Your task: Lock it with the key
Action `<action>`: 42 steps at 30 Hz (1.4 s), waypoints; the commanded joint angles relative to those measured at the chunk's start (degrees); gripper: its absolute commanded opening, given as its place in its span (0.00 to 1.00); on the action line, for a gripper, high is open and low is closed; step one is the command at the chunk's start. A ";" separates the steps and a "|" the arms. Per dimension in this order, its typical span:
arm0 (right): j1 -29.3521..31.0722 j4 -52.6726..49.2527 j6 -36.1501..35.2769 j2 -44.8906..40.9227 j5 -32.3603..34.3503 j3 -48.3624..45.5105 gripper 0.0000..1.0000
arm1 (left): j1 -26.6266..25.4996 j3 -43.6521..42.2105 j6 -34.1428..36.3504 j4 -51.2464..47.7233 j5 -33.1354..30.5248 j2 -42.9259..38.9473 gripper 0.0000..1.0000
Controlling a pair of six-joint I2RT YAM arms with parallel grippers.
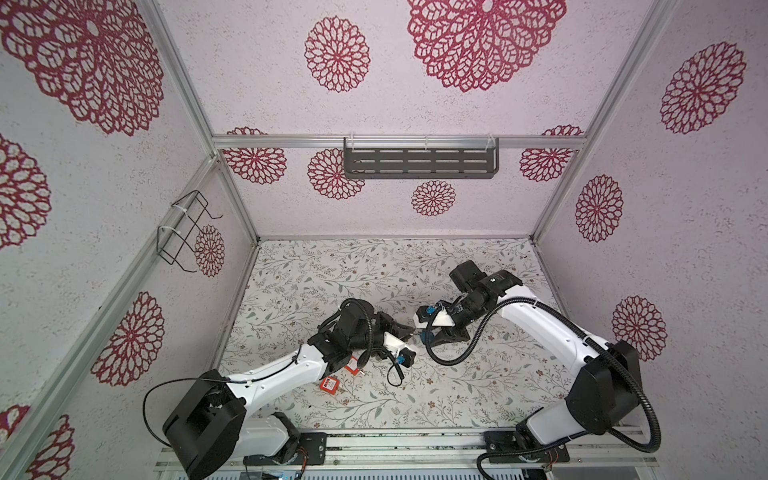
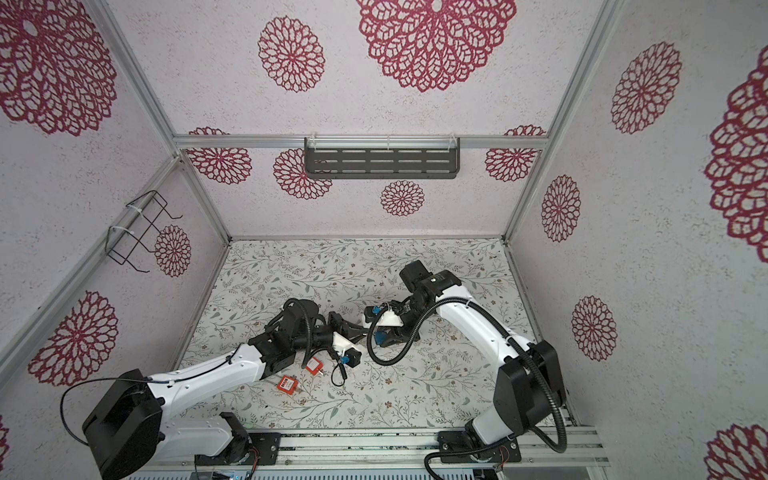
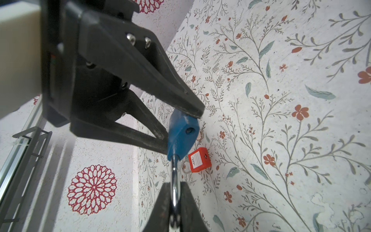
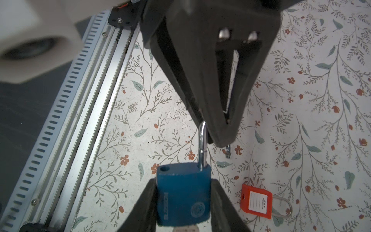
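A blue padlock (image 4: 183, 192) hangs above the table between the two arms. My right gripper (image 4: 183, 190) is shut on the sides of its body. A silver key head (image 4: 184, 229) pokes out under the padlock's bottom. The chrome shackle (image 4: 202, 144) is raised, and one shackle hole (image 4: 165, 169) in the body is empty. My left gripper (image 3: 174, 186) is shut on the shackle (image 3: 175, 180), and its fingers hide the loop's top. In both top views the grippers meet tip to tip at mid-table, left gripper (image 1: 412, 331) and right gripper (image 2: 380, 337).
Two red padlocks (image 1: 330, 384) (image 1: 353, 365) lie on the floral table under the left forearm; one red padlock (image 4: 257, 203) shows in the right wrist view. The blue padlock's free shackle end shows by my left fingertips. A dark shelf (image 1: 419, 160) hangs on the back wall, and a wire rack (image 1: 183, 232) on the left wall.
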 commanded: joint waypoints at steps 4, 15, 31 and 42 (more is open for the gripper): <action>0.02 -0.35 -0.07 -0.41 -2.72 1.66 0.30 | -0.66 0.60 -0.84 -1.74 -0.24 -0.60 0.07; -0.07 7.63 4.59 -4.19 -1.23 -1.86 0.55 | -0.32 0.52 -10.56 -0.25 -0.64 -1.71 0.00; -0.42 22.57 13.12 -12.42 0.40 -11.09 0.57 | 7.22 0.08 -37.10 1.52 15.48 -5.79 0.00; -0.33 24.22 13.50 -11.02 -3.73 -11.59 0.43 | 7.42 0.37 -42.66 4.08 17.86 -4.57 0.00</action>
